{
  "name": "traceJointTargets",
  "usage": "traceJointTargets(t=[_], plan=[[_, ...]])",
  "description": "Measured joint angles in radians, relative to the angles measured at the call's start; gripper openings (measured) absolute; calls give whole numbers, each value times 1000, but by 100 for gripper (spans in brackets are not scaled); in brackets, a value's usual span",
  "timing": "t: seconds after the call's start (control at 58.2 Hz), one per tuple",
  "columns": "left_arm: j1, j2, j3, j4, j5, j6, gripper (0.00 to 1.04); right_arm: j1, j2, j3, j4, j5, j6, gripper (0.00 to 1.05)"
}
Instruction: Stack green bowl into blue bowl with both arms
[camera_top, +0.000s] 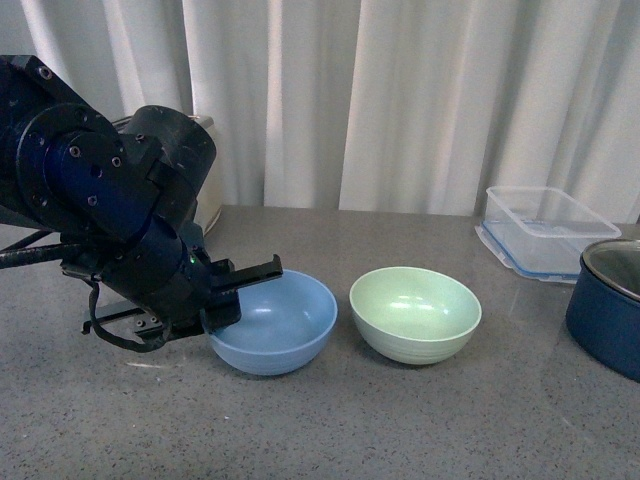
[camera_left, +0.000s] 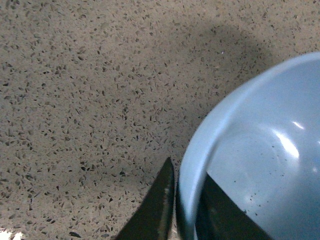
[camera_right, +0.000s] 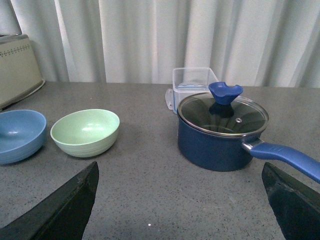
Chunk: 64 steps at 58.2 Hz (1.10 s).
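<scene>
— What does the left gripper (camera_left: 188, 170) have?
— It is closed narrow on the rim of the blue bowl (camera_top: 285, 325), one finger inside and one outside. My right gripper (camera_right: 180, 172) stands wide, well apart from that bowl.
— And the green bowl (camera_top: 415, 312)?
— Pale mint, matte, upright, just beside the blue bowl, not touching. Bare table (camera_top: 400, 430) in front.

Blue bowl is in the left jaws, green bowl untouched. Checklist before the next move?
1. Left jaws on blue bowl rim: ok, straddling it, closed on the wall.
2. Blue bowl upright, nothing in it: ok.
3. Green bowl upright, empty, apart from blue bowl: ok.
4. Right jaws open: ok, nothing between them.
5. Right jaws at green bowl: not ok, well short of it.
6. Pot clear of green bowl: ok, stands apart, further right.
</scene>
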<state>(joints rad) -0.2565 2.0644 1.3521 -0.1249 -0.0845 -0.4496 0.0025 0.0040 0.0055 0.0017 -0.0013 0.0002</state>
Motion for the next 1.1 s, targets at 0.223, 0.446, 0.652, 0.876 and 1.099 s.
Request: traceJointTargets(t=[0.223,0.446,0.652,0.876,1.099], plan=[[0,-25,-17,35,33,16,60,0,0,0,0,0,0,95],[20,-305,-201,261,81,100,100,0,0,0,0,0,0,95],[38,-543,-477,756,-106,306,78,0,0,0,0,0,0,95],[100,-672,-806,956,-68,422,38,0,0,0,0,0,0,95],[145,-828,-999,1001,-19,439,4,0,0,0,0,0,0,95]])
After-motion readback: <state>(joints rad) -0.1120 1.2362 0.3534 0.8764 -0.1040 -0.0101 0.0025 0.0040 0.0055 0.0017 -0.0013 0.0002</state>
